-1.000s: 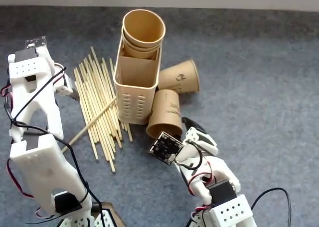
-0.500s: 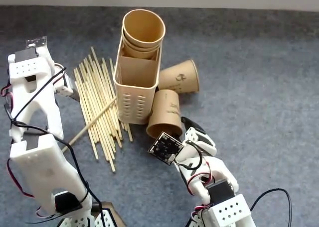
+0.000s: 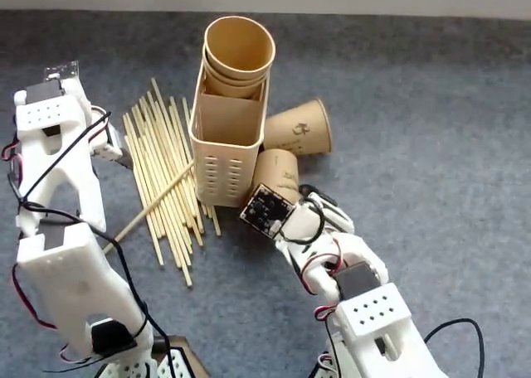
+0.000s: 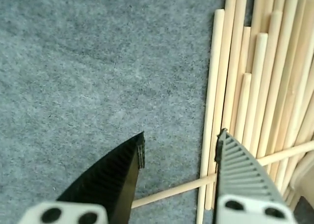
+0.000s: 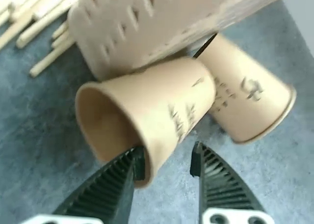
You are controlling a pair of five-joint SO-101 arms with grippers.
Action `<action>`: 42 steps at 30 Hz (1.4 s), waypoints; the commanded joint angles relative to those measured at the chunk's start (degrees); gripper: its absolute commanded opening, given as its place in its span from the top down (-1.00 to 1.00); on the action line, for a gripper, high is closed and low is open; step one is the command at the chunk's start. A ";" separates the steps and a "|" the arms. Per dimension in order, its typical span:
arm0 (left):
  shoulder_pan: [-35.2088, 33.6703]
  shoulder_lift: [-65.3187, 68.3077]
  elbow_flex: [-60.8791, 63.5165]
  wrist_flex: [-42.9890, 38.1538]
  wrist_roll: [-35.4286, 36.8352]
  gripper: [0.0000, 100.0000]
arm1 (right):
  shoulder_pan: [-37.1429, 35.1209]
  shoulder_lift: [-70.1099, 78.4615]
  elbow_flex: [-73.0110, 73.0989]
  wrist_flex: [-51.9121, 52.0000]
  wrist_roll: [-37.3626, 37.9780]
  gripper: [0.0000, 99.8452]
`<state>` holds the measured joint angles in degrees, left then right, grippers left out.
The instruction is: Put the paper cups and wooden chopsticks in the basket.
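Light, thin-walled and easily crushed, the paper cup (image 5: 147,106) lies on its side on the worktop (image 5: 39,150) against the basket (image 5: 147,22), so the right gripper (image 5: 164,162), jaws parted at its open rim, should pinch that lip only gently.

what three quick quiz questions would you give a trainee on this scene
1. True or false: the two paper cups outside the basket stand upright.
2. The right gripper is open around: A) a chopstick B) a lying cup's rim C) the basket wall
3. Fill in: the left gripper hovers open over the edge of the ___ pile.
Key: 1 false; 2 B; 3 wooden chopsticks
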<state>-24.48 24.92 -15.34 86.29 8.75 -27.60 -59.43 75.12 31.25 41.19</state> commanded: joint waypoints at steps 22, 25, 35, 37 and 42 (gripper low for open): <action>1.10 -0.31 -0.22 -0.44 -0.53 0.52 | 9.19 14.99 -45.41 30.46 -10.90 0.99; 1.10 -0.31 -0.22 -0.44 -0.53 0.52 | 9.19 20.18 -61.32 40.66 -16.53 0.99; 2.51 -0.22 1.98 -0.53 -0.53 0.52 | 9.63 43.47 -103.96 45.58 -26.55 0.99; 2.86 -0.22 1.89 -0.53 -0.53 0.52 | 9.63 48.04 -110.55 45.76 -27.60 0.99; 3.03 -0.22 1.89 -0.53 -0.53 0.52 | 9.63 55.96 -123.56 46.64 -28.84 0.99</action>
<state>-22.55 25.27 -13.23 86.11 8.75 -18.81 -5.36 -40.31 77.23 13.14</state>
